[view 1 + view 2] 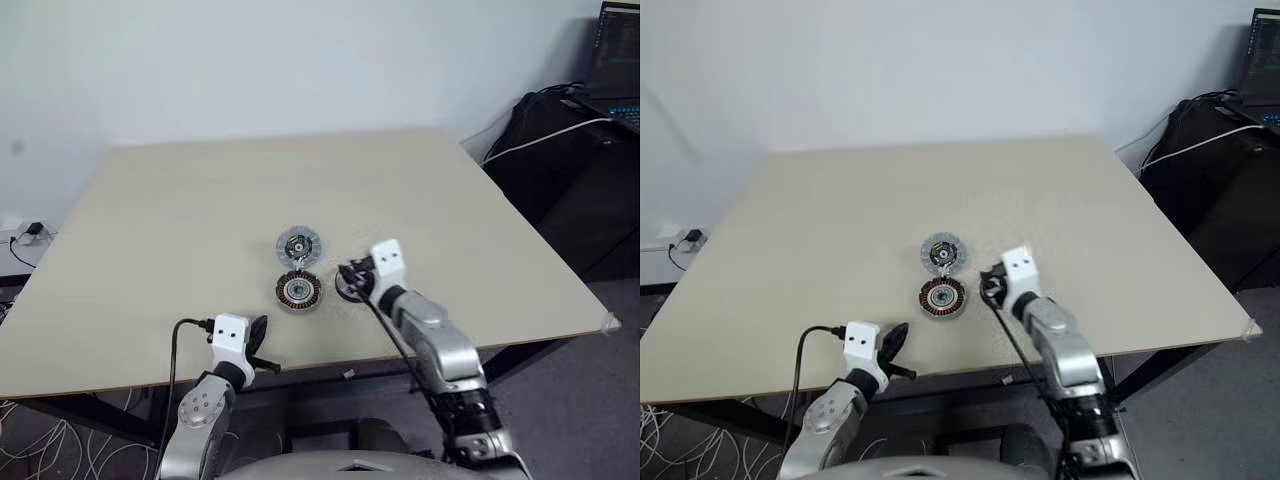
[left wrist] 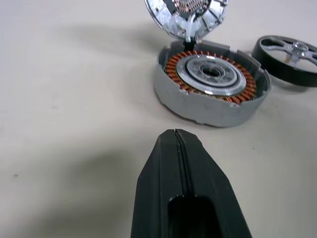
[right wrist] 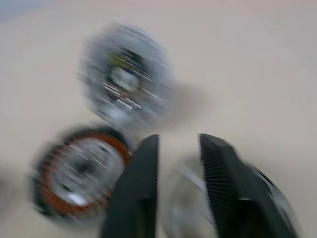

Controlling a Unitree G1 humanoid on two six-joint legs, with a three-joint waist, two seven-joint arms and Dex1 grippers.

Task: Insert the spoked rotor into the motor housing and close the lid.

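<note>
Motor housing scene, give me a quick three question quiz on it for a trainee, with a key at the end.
1. True or false: the spoked rotor already sits inside the motor housing.
2. Multiple choice: the lid is (a) closed flat on the housing, (b) open, on the housing's far side, (c) held by the left gripper.
3. Short answer: which gripper is above the rotor, and how do its fingers stand?

Key:
1. False. It lies on the table, to the housing's right.
2. b.
3. The right gripper, fingers parted, with nothing between them. The left gripper is shut, short of the housing.
</note>
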